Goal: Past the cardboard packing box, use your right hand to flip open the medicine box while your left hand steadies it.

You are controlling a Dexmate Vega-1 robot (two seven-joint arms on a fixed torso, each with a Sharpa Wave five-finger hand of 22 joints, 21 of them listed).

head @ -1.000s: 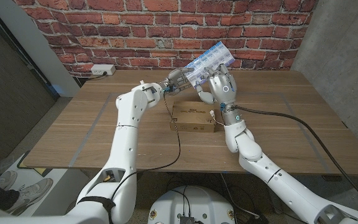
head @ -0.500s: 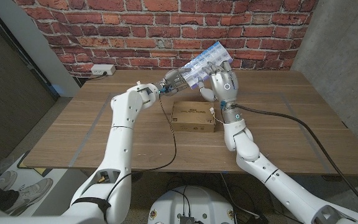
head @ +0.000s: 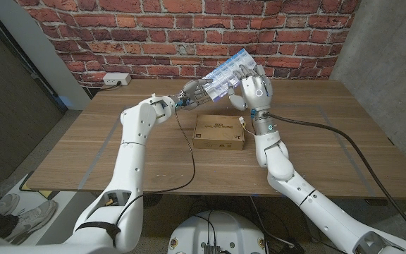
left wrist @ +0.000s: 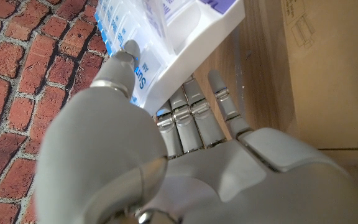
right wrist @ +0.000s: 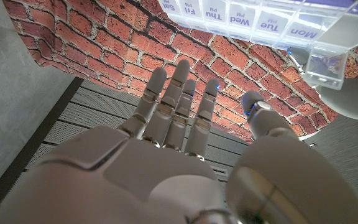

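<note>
The weekly pill organizer (head: 225,73) is held tilted in the air above and behind the cardboard packing box (head: 220,132), over the far part of the wooden table (head: 104,152); the left hand (head: 195,91) grips its lower end, thumb over the day labels and fingers underneath in the left wrist view; the right hand (head: 254,88) stands beside its upper end with fingers spread and holding nothing. One compartment lid at the Mon end looks lifted in the right wrist view; a hard push from the right fingertips could twist the organizer out of a grip on one end only, or spill any pills. Whether the right fingers touch the lids is unclear; the contents are too hazy to tell.
</note>
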